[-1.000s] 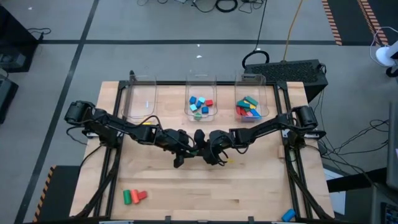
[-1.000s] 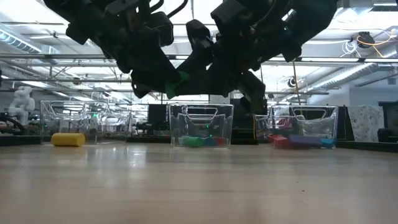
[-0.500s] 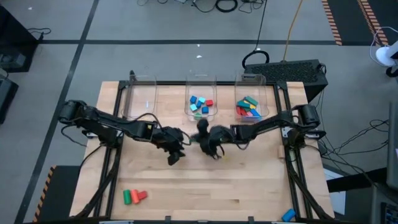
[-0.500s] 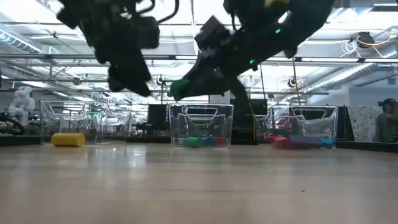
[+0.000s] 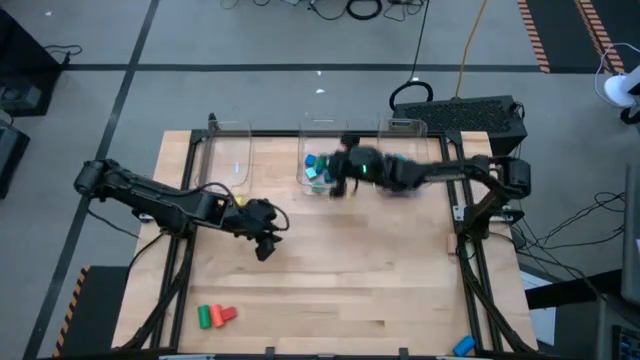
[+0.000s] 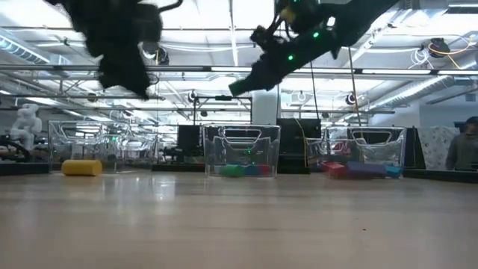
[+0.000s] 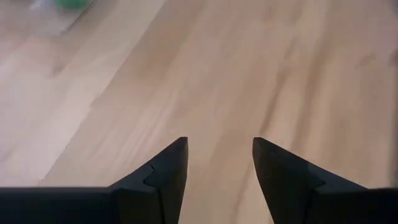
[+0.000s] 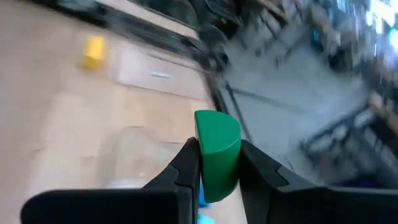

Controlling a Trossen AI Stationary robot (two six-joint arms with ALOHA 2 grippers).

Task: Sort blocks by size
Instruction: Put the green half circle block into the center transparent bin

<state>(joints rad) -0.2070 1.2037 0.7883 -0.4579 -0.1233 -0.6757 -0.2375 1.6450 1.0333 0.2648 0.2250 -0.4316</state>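
Starting at the left of the table [image 5: 330, 300], we count three blocks lying together near the front edge: a green cylinder [image 5: 204, 317] and two red pieces [image 5: 224, 314], touching side by side. Farther back, one yellow cylinder [image 5: 240, 200] lies beside the left arm, in front of the left bin [image 5: 228, 160], which is the first of three clear bins along the back edge.

The left gripper [image 5: 264, 243] hangs over bare wood left of the table's centre. Its wrist view shows its two dark fingers [image 7: 168, 171] parted with nothing between them.

The middle bin [image 5: 322, 140] holds a handful of blue, green and red blocks; the right arm covers part of it, so we cannot count them exactly. The right gripper [image 5: 340, 176] reaches above this bin, and in its wrist view its fingers are closed on one green cylinder [image 8: 217, 152], clamped upright between the two pads.

The right bin [image 5: 402, 138] holds more mixed pieces, mostly hidden under the arm. One blue block [image 5: 463, 346] sits alone at the front right corner.
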